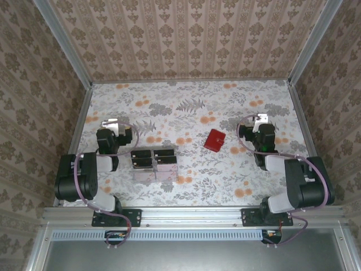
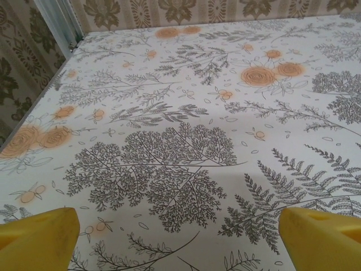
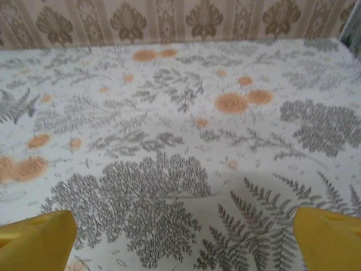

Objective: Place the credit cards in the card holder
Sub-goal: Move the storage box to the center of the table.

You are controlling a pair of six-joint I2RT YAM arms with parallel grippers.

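Several credit cards [image 1: 153, 164], part black and part pale, lie side by side in a tight cluster on the floral tabletop, just right of the left arm. The red card holder [image 1: 214, 140] lies flat near the middle of the table, its red outer face up, apart from the cards. My left gripper [image 1: 111, 124] hovers left of and beyond the cards. Its yellow fingertips [image 2: 39, 237] stand wide apart over bare cloth, so the left gripper [image 2: 179, 240] is open. My right gripper [image 1: 260, 119] sits right of the wallet, and the right gripper [image 3: 183, 240] is likewise open and empty.
The floral cloth [image 1: 192, 107] covers the table, with wallpapered walls on three sides and metal corner posts [image 1: 62, 45] at the back corners. An aluminium rail [image 1: 192, 213] runs along the near edge by the arm bases.
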